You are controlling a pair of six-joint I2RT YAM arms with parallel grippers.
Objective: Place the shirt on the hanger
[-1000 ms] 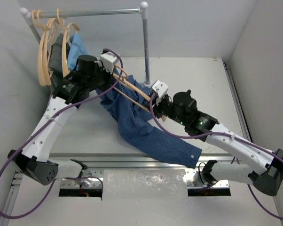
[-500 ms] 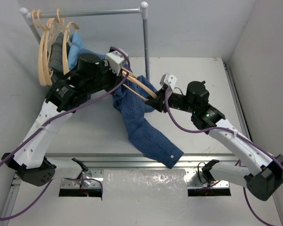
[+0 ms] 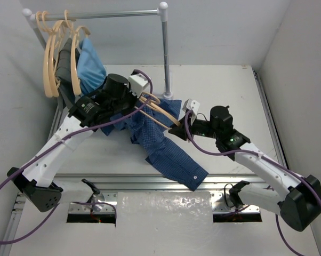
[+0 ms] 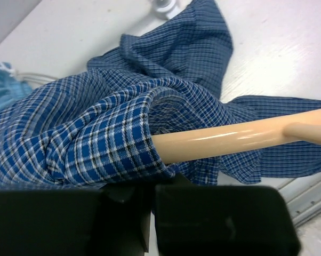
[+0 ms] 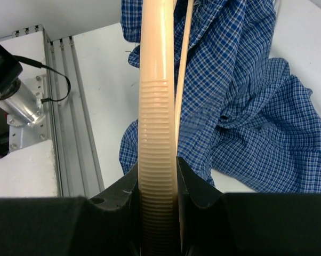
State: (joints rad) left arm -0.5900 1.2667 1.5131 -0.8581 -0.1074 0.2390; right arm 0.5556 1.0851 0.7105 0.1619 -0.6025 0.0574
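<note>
The dark blue checked shirt (image 3: 166, 152) lies bunched on the table, one sleeve trailing to the front rail. The peach hanger (image 3: 159, 111) runs slanted above it between both grippers. My left gripper (image 3: 145, 101) is at the hanger's upper left end. In the left wrist view the shirt (image 4: 96, 138) is pulled over the hanger's arm (image 4: 230, 141), and the gripper (image 4: 150, 205) is shut with cloth pinched at its tips. My right gripper (image 3: 176, 129) is shut on the hanger's ribbed lower end (image 5: 157, 106), with the shirt (image 5: 246, 106) behind it.
A clothes rack post (image 3: 165, 48) stands just behind the hanger. Several spare peach hangers (image 3: 51, 58), a light-blue garment (image 3: 91, 64) and a dark grey garment (image 3: 67, 53) hang at the back left. A metal rail (image 3: 96, 178) runs along the front edge.
Both grippers first raised the hanger and shirt, then lowered them nearer the table. The trailing sleeve slid left along the front edge. The left arm shifted right.
</note>
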